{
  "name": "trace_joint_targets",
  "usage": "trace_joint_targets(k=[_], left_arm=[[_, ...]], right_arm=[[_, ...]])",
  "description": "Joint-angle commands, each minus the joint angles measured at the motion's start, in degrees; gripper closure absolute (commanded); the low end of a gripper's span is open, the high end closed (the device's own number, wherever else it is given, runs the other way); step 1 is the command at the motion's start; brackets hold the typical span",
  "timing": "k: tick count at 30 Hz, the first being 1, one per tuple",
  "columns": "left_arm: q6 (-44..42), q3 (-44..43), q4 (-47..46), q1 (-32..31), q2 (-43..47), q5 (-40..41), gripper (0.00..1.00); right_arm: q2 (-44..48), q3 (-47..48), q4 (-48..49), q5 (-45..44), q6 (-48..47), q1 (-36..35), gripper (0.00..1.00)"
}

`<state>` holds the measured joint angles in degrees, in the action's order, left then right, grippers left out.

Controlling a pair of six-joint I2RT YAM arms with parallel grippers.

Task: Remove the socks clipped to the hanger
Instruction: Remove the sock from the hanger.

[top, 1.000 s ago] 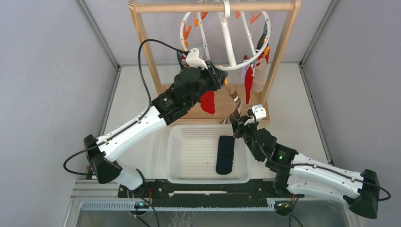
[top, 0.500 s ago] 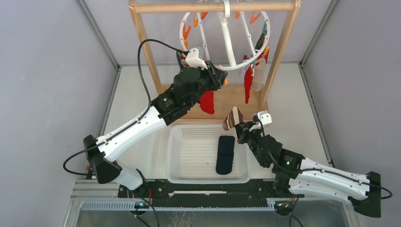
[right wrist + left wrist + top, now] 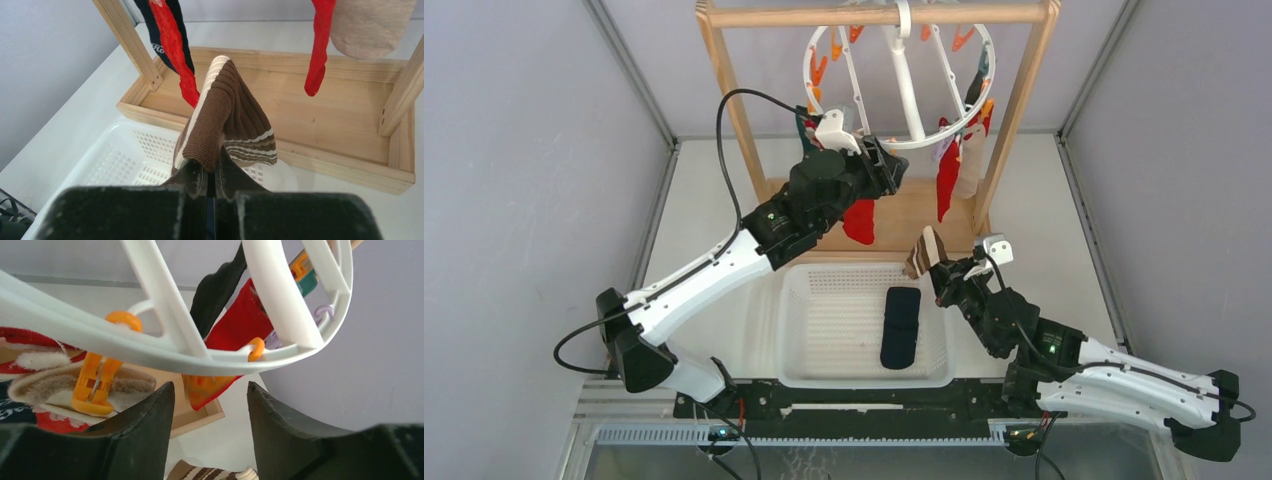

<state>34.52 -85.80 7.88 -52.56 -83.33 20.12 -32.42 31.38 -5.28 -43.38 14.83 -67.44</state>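
Note:
The white ring hanger (image 3: pixel 916 143) hangs from the wooden rack, with several socks clipped to it. My left gripper (image 3: pixel 890 170) is open just under the ring (image 3: pixel 150 347). A blurred orange clip (image 3: pixel 204 386) on a red sock (image 3: pixel 240 325) sits just above the gap between its fingertips. My right gripper (image 3: pixel 936 272) is shut on a brown-and-cream striped sock (image 3: pixel 923 250), which stands up from the jaws (image 3: pixel 227 110) over the basket's far right corner. Another red sock (image 3: pixel 861 220) hangs by the left arm. A red sock (image 3: pixel 947 180) and a cream one (image 3: pixel 970 165) hang on the right.
A white mesh basket (image 3: pixel 864 381) sits in front of the rack with a navy sock (image 3: pixel 901 327) lying in it. The wooden rack's uprights (image 3: pixel 724 90) and its base tray (image 3: pixel 325 115) stand close behind both grippers. An orange clip (image 3: pixel 95 385) grips a cream sock at left.
My left gripper has opened and shifted slightly right under the ring. My right arm pulled the striped sock away from the hanger, down toward the basket's far right corner.

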Motion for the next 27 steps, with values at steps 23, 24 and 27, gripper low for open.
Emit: trace_joint_targets(k=[23, 24, 27], left_arm=[[-3.8, 9.8, 2.5, -0.7, 9.7, -7.6, 0.00], [-4.0, 10.4, 2.7, -0.9, 10.6, -7.6, 0.00], [-4.3, 12.7, 3.2, -1.5, 13.8, -7.9, 0.00]], right_arm=[[-4.5, 14.2, -10.8, 4.6, -0.8, -9.9, 1.00], [-4.7, 14.3, -10.9, 5.0, -0.8, -10.1, 1.00], [-5.6, 14.4, -10.9, 7.1, -0.8, -10.6, 1.00]])
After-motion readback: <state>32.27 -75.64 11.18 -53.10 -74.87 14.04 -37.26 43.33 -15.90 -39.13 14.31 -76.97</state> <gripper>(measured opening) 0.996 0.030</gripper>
